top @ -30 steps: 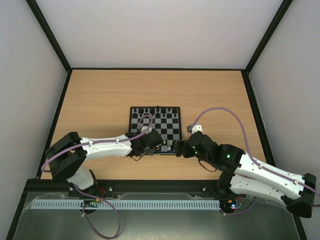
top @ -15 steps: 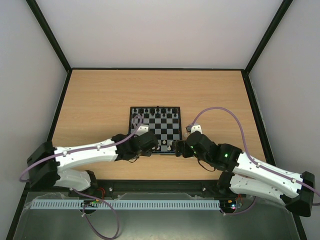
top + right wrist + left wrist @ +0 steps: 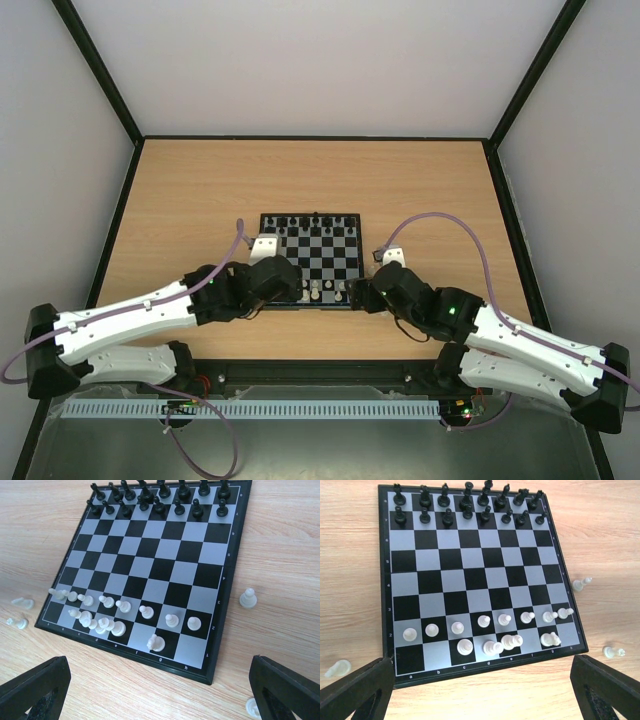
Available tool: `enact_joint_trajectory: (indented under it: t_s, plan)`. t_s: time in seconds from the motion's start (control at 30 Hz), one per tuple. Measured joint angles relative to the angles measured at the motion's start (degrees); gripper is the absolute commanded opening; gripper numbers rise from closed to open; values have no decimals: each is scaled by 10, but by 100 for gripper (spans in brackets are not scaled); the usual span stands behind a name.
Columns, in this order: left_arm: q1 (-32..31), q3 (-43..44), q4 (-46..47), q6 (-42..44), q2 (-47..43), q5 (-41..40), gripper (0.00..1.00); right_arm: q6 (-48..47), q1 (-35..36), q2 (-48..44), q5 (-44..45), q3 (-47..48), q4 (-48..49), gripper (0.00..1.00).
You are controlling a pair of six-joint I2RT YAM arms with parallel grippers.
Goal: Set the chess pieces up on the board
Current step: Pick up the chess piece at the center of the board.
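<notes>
Left wrist: left end effector (image 3: pixel 480 690), right end effector (image 3: pixel 160 692) agape; board (image 3: pixel 475 577) square-on ahead.

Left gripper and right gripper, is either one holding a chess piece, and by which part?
Neither. The left gripper and the right gripper both stand open, and nothing sits between their jaws.

The top camera hangs above and behind the arms (image 3: pixel 140 312). It looks down and forward over the whole table (image 3: pixel 200 190), with the board (image 3: pixel 325 240) small at the centre. The left wrist camera sits close over the board's near edge, facing across it to the black pieces (image 3: pixel 465 502), its fingers (image 3: pixel 355 692) at the bottom corners. The right wrist camera looks from the near right, angled leftward, just as close. All three views share the board.
</notes>
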Motion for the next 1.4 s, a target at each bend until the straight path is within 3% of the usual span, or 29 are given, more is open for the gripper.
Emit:
enact_joint_trajectory:
  t_s: [0.57, 1.07, 1.4]
  plan:
    - [-28, 20, -48, -90, 2, -38, 100, -23, 0, -8, -11, -20, 42, 99]
    - [-33, 19, -48, -103, 0, -45, 99, -22, 0, 8, -8, -21, 49, 99]
    - [-33, -37, -43, -103, -73, -44, 99, -7, 0, 43, 0, -21, 50, 99]
